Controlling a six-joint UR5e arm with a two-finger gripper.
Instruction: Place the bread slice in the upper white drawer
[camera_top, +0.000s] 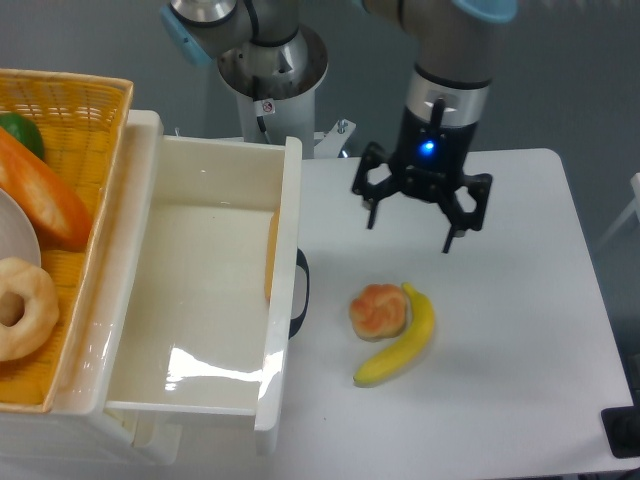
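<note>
This looks like a robotics lab rather than a home: an industrial arm on a round pedestal base (272, 70) stands bolted behind a plain white table (520, 300), against a bare grey wall (580, 80). The food, such as the banana (400, 345), appears to be plastic props.

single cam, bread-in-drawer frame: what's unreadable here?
- Bread slice: seen edge-on against the front wall inside the upper white drawer; its face is not visible, and whether it leans or stands is unclear.
- Yellow woven basket: cut off by the left edge, so the baguette and doughnut show only partly.
- Drawer handle: in plain view outside the front wall.
- Gripper: jaws spread, empty; arm cut by the top edge.
</note>
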